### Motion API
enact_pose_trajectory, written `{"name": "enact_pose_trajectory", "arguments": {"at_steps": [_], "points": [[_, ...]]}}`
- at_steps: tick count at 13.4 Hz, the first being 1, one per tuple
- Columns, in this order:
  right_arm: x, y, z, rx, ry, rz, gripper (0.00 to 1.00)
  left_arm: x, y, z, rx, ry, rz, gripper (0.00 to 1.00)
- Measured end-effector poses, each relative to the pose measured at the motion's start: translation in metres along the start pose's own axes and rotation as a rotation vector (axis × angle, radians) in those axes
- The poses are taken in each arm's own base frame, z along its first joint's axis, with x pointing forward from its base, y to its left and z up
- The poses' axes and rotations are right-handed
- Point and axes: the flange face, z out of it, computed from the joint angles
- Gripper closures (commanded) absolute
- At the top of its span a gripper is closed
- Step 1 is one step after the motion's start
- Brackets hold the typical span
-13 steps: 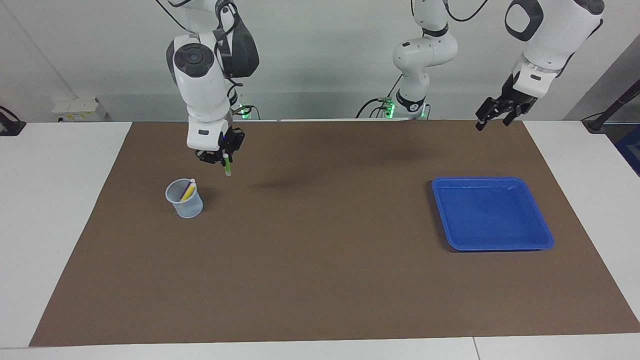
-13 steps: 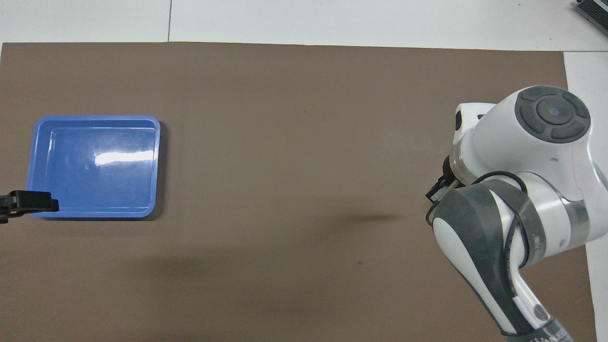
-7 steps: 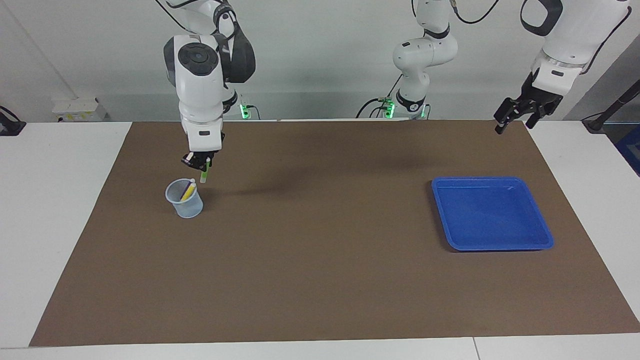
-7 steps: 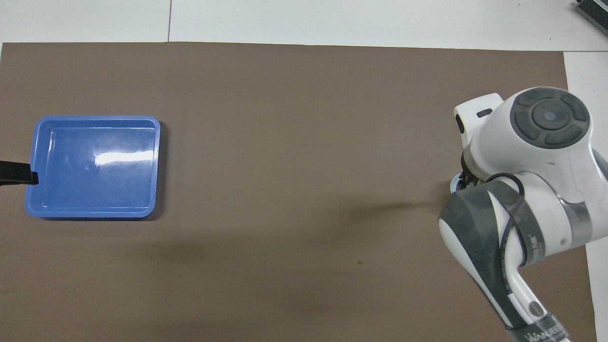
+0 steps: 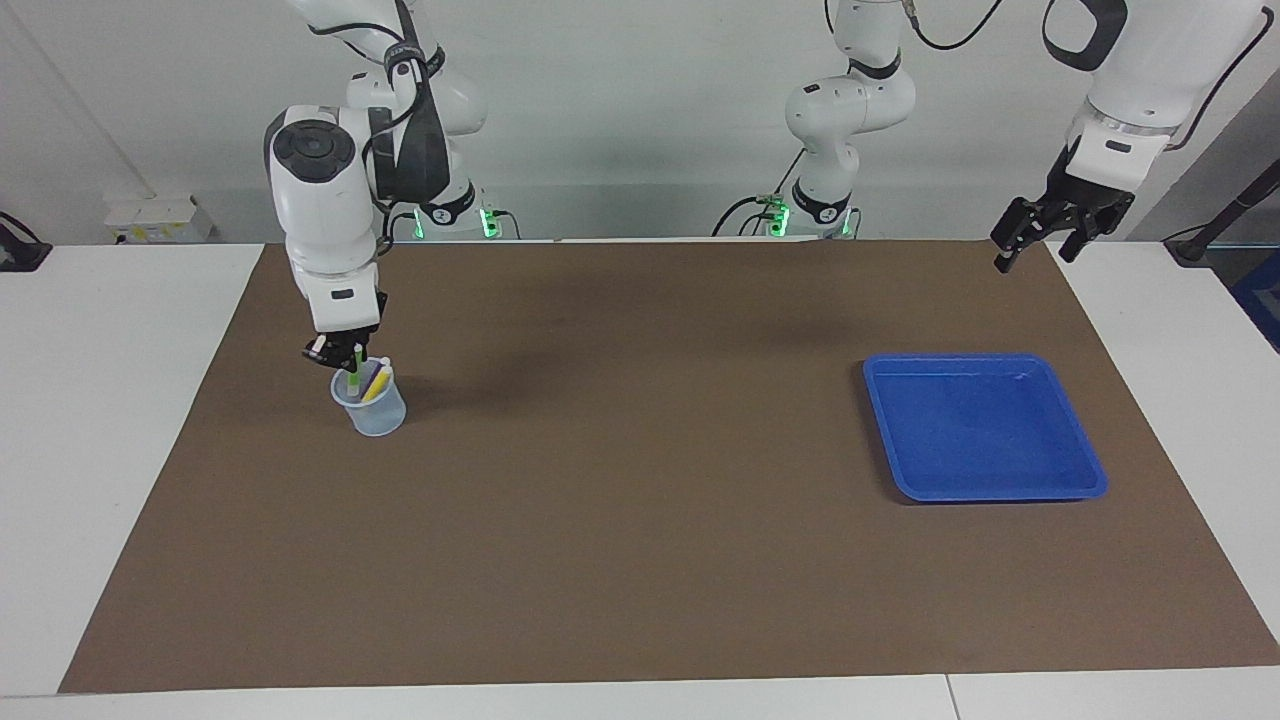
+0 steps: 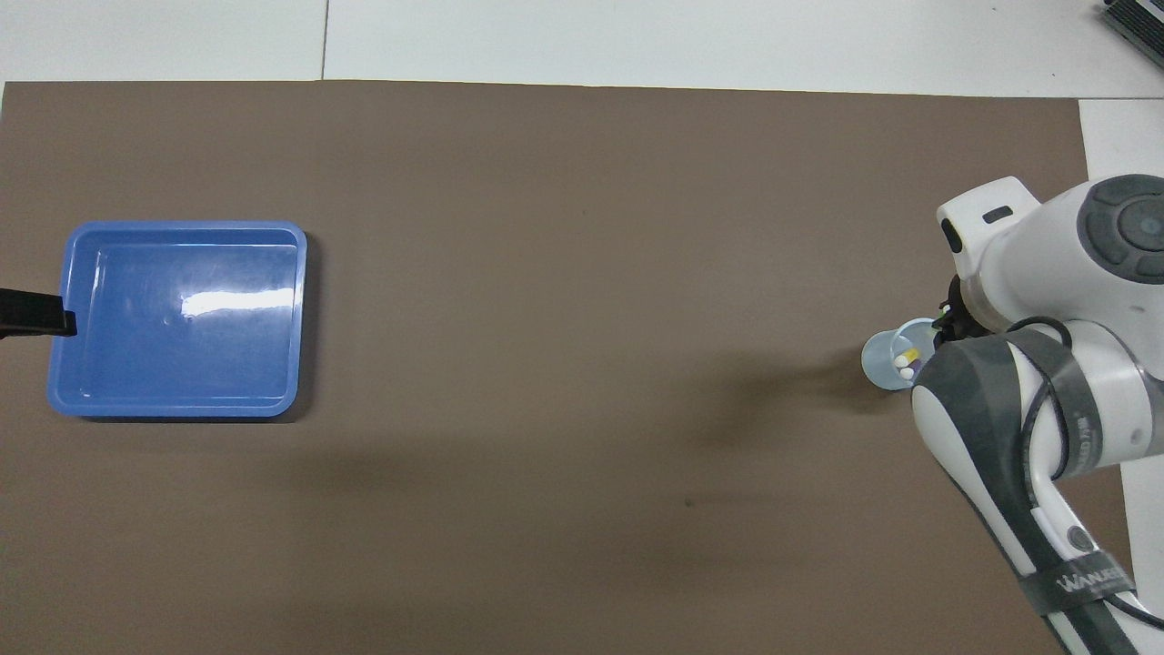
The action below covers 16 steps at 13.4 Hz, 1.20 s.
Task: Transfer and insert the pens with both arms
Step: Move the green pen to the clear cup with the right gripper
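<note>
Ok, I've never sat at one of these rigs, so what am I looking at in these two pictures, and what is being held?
You see two white robot arms at a table covered by a brown mat. One picture looks across the table at the robots; the other looks down from above their end.

The right gripper is shut on the green pen, whose lower end is already inside the clear cup. The yellow pen stands in that cup, with a purple pen beside it, seen from above.

The left gripper is open, holds nothing and waits in the air at its own end of the table. The blue tray at that end has no pens in it.
</note>
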Motion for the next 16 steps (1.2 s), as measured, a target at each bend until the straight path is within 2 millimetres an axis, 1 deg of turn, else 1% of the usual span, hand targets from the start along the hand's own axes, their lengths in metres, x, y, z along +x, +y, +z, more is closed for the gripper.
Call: {"name": "enact_pose_trajectory", "arguments": {"at_steps": [1,2,3,4,5,8,12,15,16], "points": [[0.001,-0.002,0.003,0.009,0.000,0.003,0.91,0.001,0.003,0.001,-0.003,-0.004,0.007,0.00],[0.001,-0.004,0.008,0.022,0.002,0.012,0.85,0.003,0.004,0.004,-0.008,-0.012,0.013,0.00],[0.000,-0.006,0.013,0.036,0.004,0.024,0.76,0.005,0.003,0.006,-0.012,-0.022,0.014,0.00],[-0.003,-0.006,0.017,0.049,0.007,0.032,0.50,0.009,0.001,0.007,-0.016,-0.031,0.012,0.00],[-0.005,-0.006,0.020,0.057,0.008,0.038,0.01,0.013,-0.001,0.007,-0.017,-0.041,0.012,0.00],[-0.012,-0.004,0.023,0.066,0.011,0.055,0.00,0.027,0.005,0.004,-0.013,-0.059,0.021,0.00],[-0.012,-0.004,0.019,0.059,0.015,0.060,0.00,0.041,0.010,0.019,-0.008,-0.084,0.028,0.00],[-0.009,-0.005,0.015,0.054,0.022,0.099,0.00,0.045,0.015,0.025,-0.006,-0.093,0.036,0.00],[-0.006,-0.006,0.010,0.058,0.042,0.120,0.00,0.045,0.017,0.026,-0.006,-0.094,0.040,0.00]]}}
